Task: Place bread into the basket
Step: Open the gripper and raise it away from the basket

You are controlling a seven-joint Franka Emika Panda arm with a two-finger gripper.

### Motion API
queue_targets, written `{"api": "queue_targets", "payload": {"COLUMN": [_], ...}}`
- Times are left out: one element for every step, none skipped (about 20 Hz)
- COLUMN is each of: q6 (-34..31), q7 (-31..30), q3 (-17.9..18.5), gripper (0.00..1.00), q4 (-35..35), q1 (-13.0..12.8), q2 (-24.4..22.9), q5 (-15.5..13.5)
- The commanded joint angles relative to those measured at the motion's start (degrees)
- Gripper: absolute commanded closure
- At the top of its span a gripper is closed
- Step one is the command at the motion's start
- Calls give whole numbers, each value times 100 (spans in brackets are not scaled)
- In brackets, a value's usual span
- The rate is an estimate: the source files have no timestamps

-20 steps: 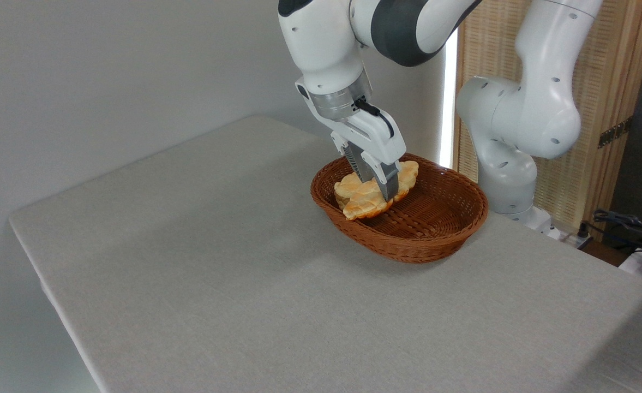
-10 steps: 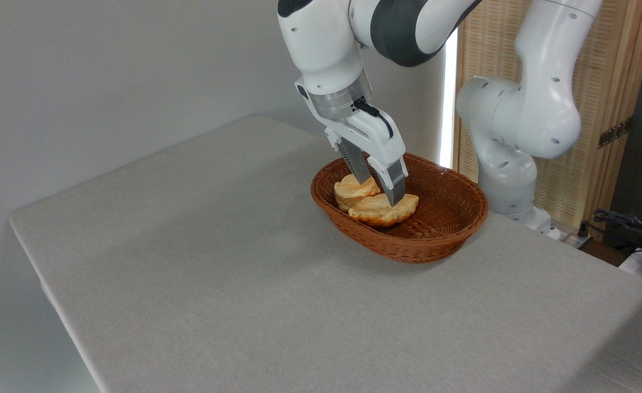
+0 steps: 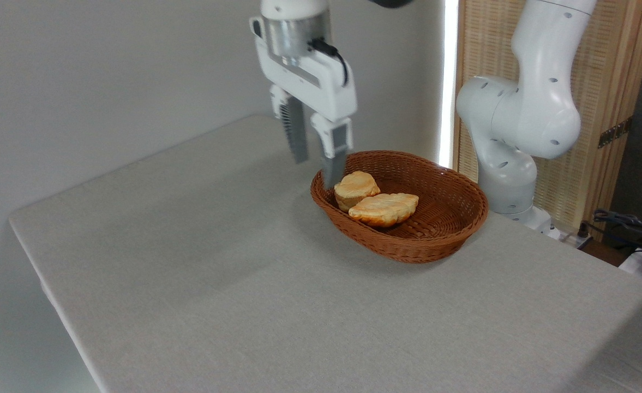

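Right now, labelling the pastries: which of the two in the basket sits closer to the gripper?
The small round bun, at the basket's left end beside the open gripper; the long flat bread lies farther right.

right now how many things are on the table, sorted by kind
Bread: 2, the long croissant-shaped bread and a small round bun, both in the basket
Basket: 1, the brown wicker basket
Total: 3

Right of the white-and-silver gripper (image 3: 316, 172) with grey ribbed fingers (image 3: 298, 139) sat a brown woven basket (image 3: 435, 240), holding golden-orange bread (image 3: 384, 208) with pale ridges and a tan bun (image 3: 355, 188), on a light grey-beige tablecloth (image 3: 233, 284).
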Motion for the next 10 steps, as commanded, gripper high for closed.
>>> {"api": "queue_targets", "payload": {"q6": [363, 486, 574, 654, 672, 672, 672, 672, 672, 663], "q7": [-246, -387, -501, -581, -668, -748, -801, -801, -801, -801], "q3": [47, 56, 47, 56, 56, 56, 56, 56, 56, 56], "gripper": [0, 0, 0, 0, 0, 0, 0, 0, 0, 0], "q4": [881, 1065, 1250, 1443, 1628, 1821, 1971, 2042, 2060, 2051], "q1": [-31, -22, -22, -22, -22, -22, -13, -4, 4, 4], "q2": [795, 944, 1129, 1313, 1498, 1665, 1806, 1877, 1895, 1895], "q5": [54, 45, 45, 45, 45, 45, 45, 27, 19, 1]}}
